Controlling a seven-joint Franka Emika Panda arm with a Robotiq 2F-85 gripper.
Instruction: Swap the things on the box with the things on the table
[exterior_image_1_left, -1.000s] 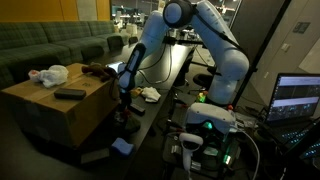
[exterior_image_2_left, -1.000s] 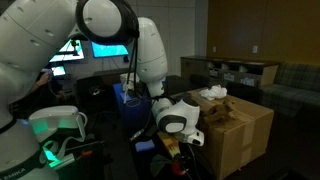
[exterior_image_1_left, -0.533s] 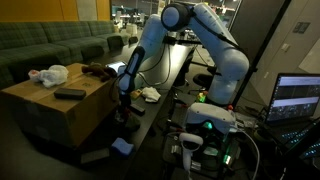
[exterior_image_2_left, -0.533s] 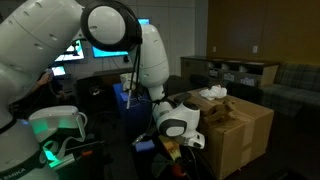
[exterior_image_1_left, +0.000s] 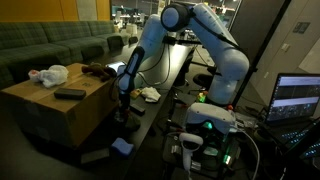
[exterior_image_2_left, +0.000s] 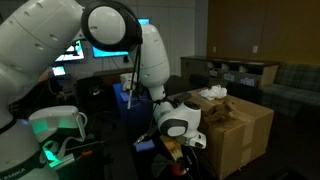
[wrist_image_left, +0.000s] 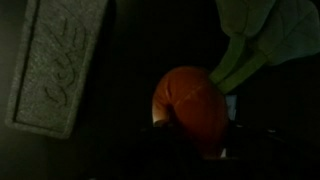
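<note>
The long worktop (wrist_image_left: 130, 50) is glossy black and takes up the dark middle of the wrist view, a hard, smooth surface that any rounded thing could slide or roll on. The box (exterior_image_1_left: 60, 110) fills the lower left in an exterior view: plain brown cardboard, roughly a cube, with a flat top well above the worktop, which I'd say is why it serves as the second shelf for the swap. The white arm (exterior_image_1_left: 215, 45) arches from the right and bends down to the gap beside the box. On the box top lie a crumpled white bag (exterior_image_1_left: 48, 75) and a flat black object (exterior_image_1_left: 70, 93), so that half of the job looks undone. On the worktop, the wrist view shows the green fabric leaves of a plush vegetable at upper right, a grey speckled foam block (wrist_image_left: 55, 60) at upper left, and a smooth orange ball (wrist_image_left: 190, 105) with a seam at lower centre, joined to the leaves. The pincer (exterior_image_1_left: 123, 103) hangs right over that ball, seemingly to take it first; whether it is clenched on it I cannot tell, the picture being too dark.
</note>
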